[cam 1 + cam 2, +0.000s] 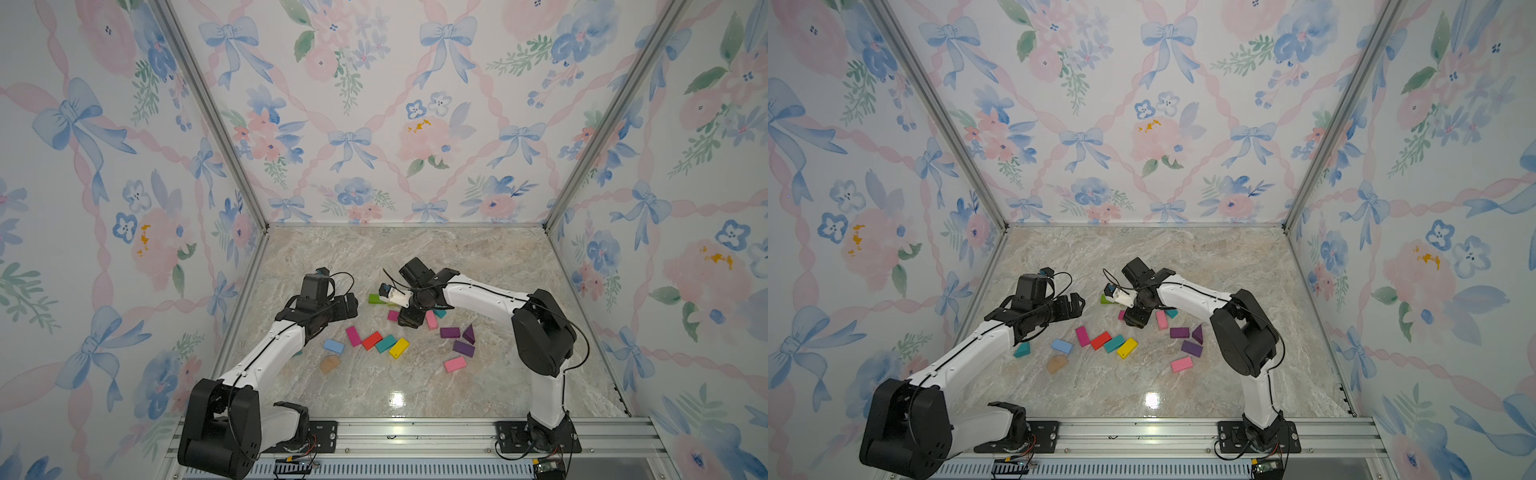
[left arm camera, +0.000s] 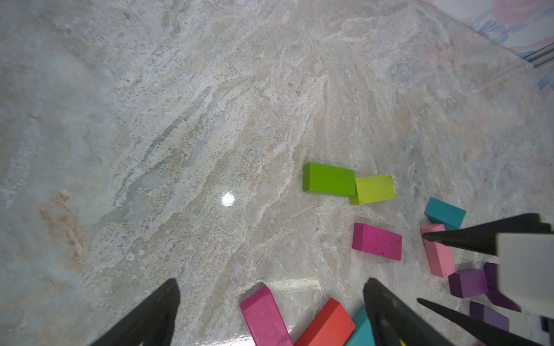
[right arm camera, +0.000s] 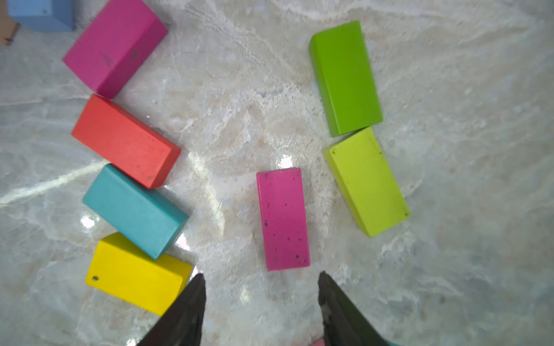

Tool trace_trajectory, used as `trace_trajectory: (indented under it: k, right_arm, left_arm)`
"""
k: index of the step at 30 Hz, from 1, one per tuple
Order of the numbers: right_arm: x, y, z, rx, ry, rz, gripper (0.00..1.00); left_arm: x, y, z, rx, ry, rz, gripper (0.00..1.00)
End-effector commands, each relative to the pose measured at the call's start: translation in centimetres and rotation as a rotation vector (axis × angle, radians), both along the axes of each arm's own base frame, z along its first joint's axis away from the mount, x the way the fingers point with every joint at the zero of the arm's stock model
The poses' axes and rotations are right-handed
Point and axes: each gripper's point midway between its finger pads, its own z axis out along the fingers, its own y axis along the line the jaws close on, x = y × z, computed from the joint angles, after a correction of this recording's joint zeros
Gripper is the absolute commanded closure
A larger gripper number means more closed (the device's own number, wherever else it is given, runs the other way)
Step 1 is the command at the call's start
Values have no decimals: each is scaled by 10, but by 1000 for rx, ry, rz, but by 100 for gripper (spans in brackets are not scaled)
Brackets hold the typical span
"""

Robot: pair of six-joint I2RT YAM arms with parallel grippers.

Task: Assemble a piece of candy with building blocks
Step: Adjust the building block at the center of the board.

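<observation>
So, right pincer (image 3: 260,277) first. Its jaws stand apart with a middling gap, and we see nothing gripped between them, just bare table (image 3: 479,179). Right off its fingertips lies the speckled magenta block (image 3: 283,218), flat and lengthwise in line with the gap, close but clear of both tips. The yellow block (image 3: 135,272) sits just beside one finger, and we can't tell whether they touch. From there a snug row runs away from the pincer: teal block (image 3: 135,209), red block (image 3: 126,140), then a plain magenta block (image 3: 114,45), each touching or nearly touching the next. On the other side of the speckled one, the lime block (image 3: 365,182) is near, and the green block (image 3: 344,78) butts against its far end. Back under the pincer's own body we spot a pink block (image 2: 437,251), with the purple blocks (image 1: 450,332) further back along the arm.

Left pincer (image 2: 271,281): wide open, holding nothing, hovering over the table. The plain magenta and red blocks show in the gap between its fingers, lying lower down on the table. Back beside its forearm sit the light blue block (image 1: 333,346) and the tan block (image 1: 330,364).
</observation>
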Motion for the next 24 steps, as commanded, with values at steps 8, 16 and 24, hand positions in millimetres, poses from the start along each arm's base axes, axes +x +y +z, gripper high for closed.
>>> trace_trajectory:
  k: [8,16,24]
  right_arm:
    - [-55,-27,31,339,101,-400,19]
    - [-64,-33,18,343,104,-402,11]
    - [-61,-33,28,408,62,-407,2]
  left_arm:
    - [-33,-11,-39,12,134,-29,26]
    - [-47,-19,-68,105,206,-23,26]
    - [-58,-19,-87,160,258,-21,37]
